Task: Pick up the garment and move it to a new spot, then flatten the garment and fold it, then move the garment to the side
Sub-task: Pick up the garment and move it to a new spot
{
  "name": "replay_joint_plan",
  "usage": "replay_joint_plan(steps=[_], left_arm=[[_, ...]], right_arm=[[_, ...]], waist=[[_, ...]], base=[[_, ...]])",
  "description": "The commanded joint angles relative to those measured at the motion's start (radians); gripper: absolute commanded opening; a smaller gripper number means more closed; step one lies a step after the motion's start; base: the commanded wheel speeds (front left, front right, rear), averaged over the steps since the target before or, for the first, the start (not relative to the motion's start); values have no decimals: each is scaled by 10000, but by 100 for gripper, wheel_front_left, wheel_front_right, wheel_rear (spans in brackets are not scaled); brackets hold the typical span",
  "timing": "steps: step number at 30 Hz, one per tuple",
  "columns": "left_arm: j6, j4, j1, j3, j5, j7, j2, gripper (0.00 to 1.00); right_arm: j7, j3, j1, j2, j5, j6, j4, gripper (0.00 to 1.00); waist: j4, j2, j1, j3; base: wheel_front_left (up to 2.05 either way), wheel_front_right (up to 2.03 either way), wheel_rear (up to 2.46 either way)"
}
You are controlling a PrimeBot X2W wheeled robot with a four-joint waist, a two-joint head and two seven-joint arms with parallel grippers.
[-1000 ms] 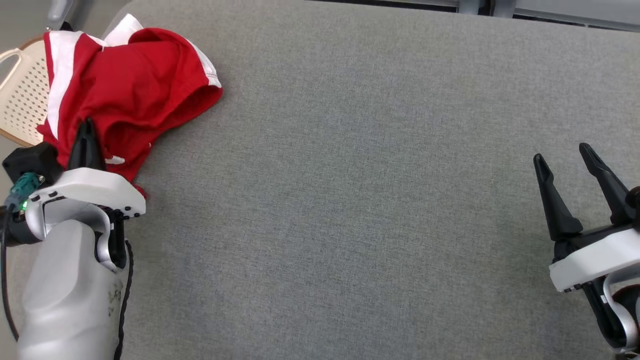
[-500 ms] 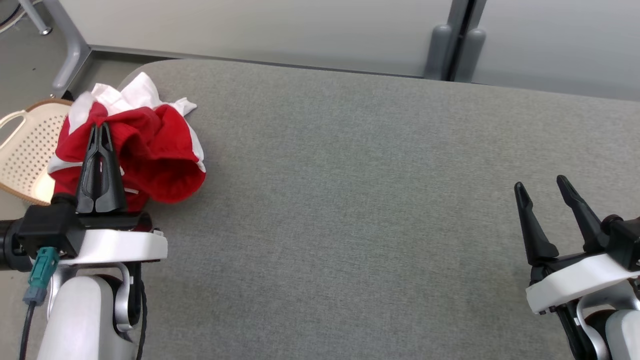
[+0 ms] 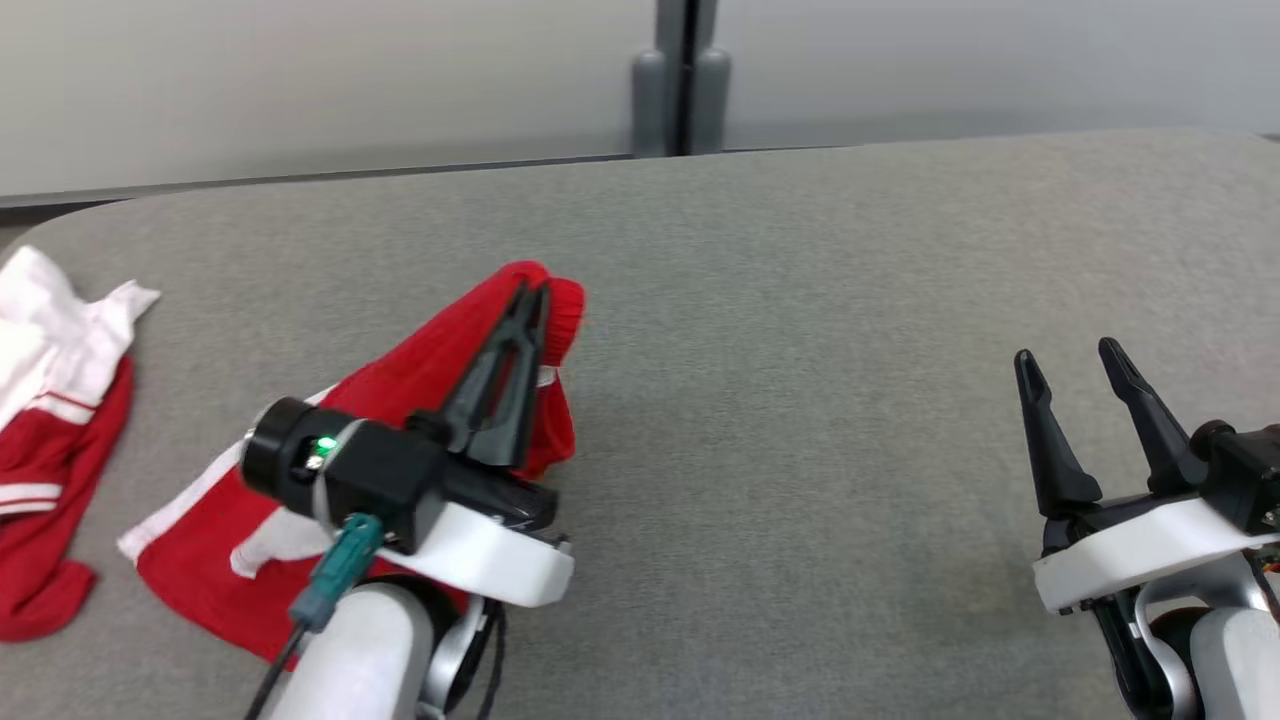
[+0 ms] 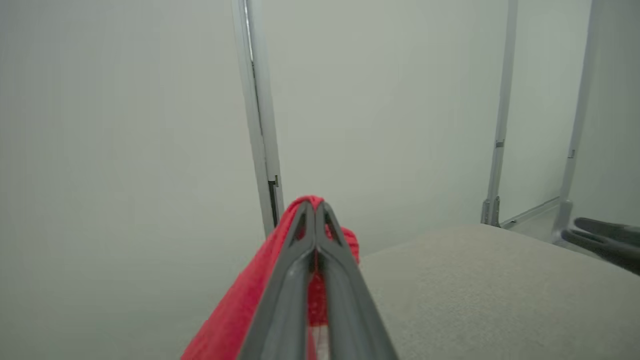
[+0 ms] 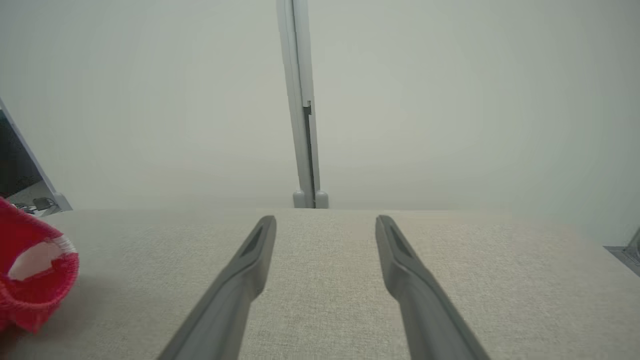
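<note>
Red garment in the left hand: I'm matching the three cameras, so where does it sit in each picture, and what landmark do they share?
Head view: red garment left of centre, draped from the shut left hand.
Left wrist view: bottom centre, pinched in the left hand, trailing lower left.
Right wrist view: left edge, just above the table.
Shared landmark: the grey wall post behind the table.

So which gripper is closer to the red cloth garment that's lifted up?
Left. The left gripper is shut on the red cloth garment; the right gripper hangs open far to its right, over the grey fabric-covered table.
</note>
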Motion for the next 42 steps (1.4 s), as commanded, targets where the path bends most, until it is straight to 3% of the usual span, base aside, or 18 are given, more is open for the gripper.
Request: replay_joint_plan(steps=[1,7,11,15,19,20,21,29,35,42], left_arm=[[-163,294,-424,-454,-151,49,-24,0],[-483,1582,-1841,-2290,-749,58,-84,0],[-281,2275,-2796,-3467,-1326,-73,-64,0],[-162,3254,-3414,-4324,-1869,-47,-54,0],[-136,4353,-3736,-4817,-2240,24,-71,1],[-139,4553,-3822,-4903,-2263,-63,-71,46],[-180,4698,-3895,-4996,-2300,-167,-83,100],[-68,4631,-3848,-5264,-2625,-1267,-86,100],[846,4024,-3286,-4380,-2673,-1769,150,100],[1884,3403,-2257,-2807,-2815,-1862,1039,100]], right_arm=[[-136,66,-186,37,95,1,72,100],[-545,219,-568,217,350,1,514,100],[-883,272,-731,356,571,1,887,100],[-1209,403,-899,487,799,1,1278,100],[-1505,455,-1074,492,936,1,1621,100],[-1564,501,-1138,480,944,1,1676,100],[-1595,525,-1203,452,969,1,1720,100],[-1657,498,-1299,138,900,1,1886,100],[-1425,354,-1100,-114,710,1,1663,100],[-996,187,-728,-228,512,1,1244,100]], waist=[[-1334,0,0,518],[-3066,0,0,1305],[-3891,0,0,1927],[-4323,0,0,2489],[-4288,0,0,2800],[-4212,0,0,2830],[-4116,0,0,2837],[-2977,0,0,2362],[-1941,0,0,1683],[-1039,0,0,1025]], base=[[0,0,0],[0,0,0],[0,0,0],[0,0,0],[0,0,0],[0,0,0],[0,0,0],[0,0,0],[0,0,0],[0,0,0]])
